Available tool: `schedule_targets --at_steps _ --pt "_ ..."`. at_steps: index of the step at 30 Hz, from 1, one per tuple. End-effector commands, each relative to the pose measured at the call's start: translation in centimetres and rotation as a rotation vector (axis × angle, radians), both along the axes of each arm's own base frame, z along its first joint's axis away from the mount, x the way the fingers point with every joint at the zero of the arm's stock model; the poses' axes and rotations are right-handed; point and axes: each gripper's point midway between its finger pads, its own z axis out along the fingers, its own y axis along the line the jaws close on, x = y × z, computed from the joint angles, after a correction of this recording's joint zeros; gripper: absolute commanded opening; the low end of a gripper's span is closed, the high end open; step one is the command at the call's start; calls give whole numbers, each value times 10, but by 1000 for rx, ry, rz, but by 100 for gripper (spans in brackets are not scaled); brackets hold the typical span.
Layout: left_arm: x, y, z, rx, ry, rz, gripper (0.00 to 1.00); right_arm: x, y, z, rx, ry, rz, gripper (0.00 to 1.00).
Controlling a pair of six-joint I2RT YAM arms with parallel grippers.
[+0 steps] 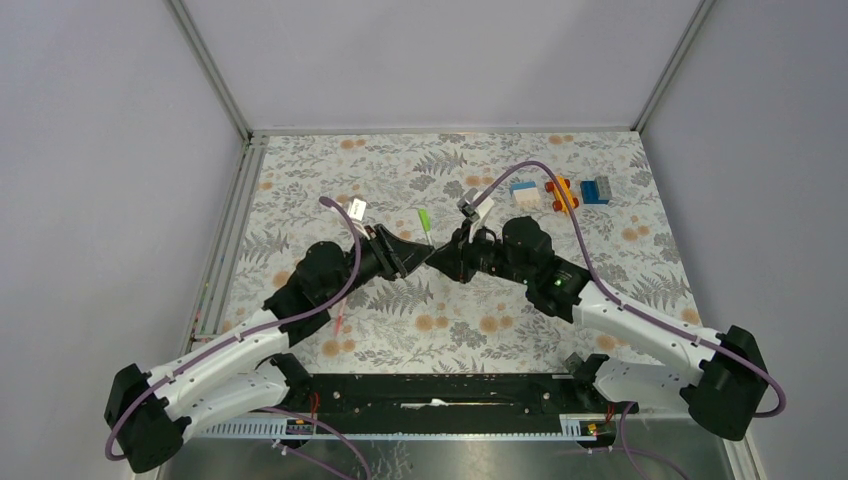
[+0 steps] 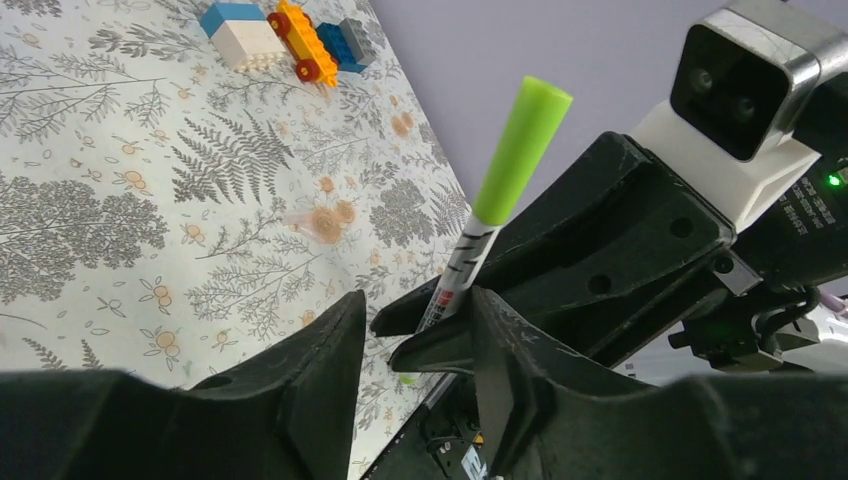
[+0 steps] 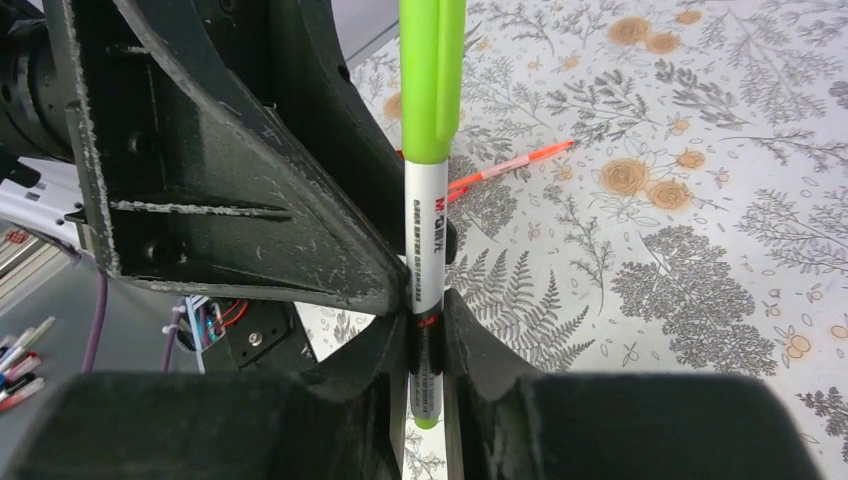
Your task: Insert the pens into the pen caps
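Observation:
My right gripper [image 3: 428, 310] is shut on the white pen [image 3: 428, 230], held upright low on its barrel. A bright green cap [image 3: 432, 70] covers the pen's upper end, and a small green end shows below the fingers. In the top view both grippers meet at mid-table, the left gripper [image 1: 412, 262] tip to tip with the right gripper [image 1: 440, 262], and the green cap [image 1: 424, 220] sticks up between them. My left gripper [image 2: 415, 300] is open, its jaws standing either side of the right gripper's tips and the pen [image 2: 455, 275]. A pink pen [image 3: 510, 165] lies on the table.
Toy blocks stand at the back right: a white-blue one [image 1: 524, 193], an orange-red one [image 1: 561, 193] and a blue one [image 1: 596, 190]. A pink pen [image 1: 340, 322] lies by the left arm. A small pale pink tube [image 2: 303, 219] lies on the floral mat.

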Motion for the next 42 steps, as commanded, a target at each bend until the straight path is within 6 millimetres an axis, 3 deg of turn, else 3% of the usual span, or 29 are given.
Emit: schedule_targets --at_steps 1,9,14,18,23,33,36,40,42 --pt "-17 -6 0 42 15 -91 47 18 -3 44 148 -117 -91 0" --pt "-18 13 27 26 -42 -24 76 24 -9 36 120 -102 -138 0" --pt "-17 19 54 0 -89 -1 80 16 -7 28 112 -81 -103 0" --pt "-13 20 81 -8 -158 15 79 -5 -3 19 120 -62 6 0" --pt "-6 16 105 -2 -223 25 69 -31 -2 22 156 -52 126 0" --pt "-3 -7 92 11 -210 -57 45 -44 -2 32 186 -56 183 0" --pt "-4 -10 90 8 -204 -71 31 -43 0 33 186 -54 189 0" --pt "-4 -10 83 18 -193 -74 0 -37 0 38 191 -64 160 0" --pt "-4 -9 73 31 -173 -71 0 -32 1 41 189 -72 139 0"
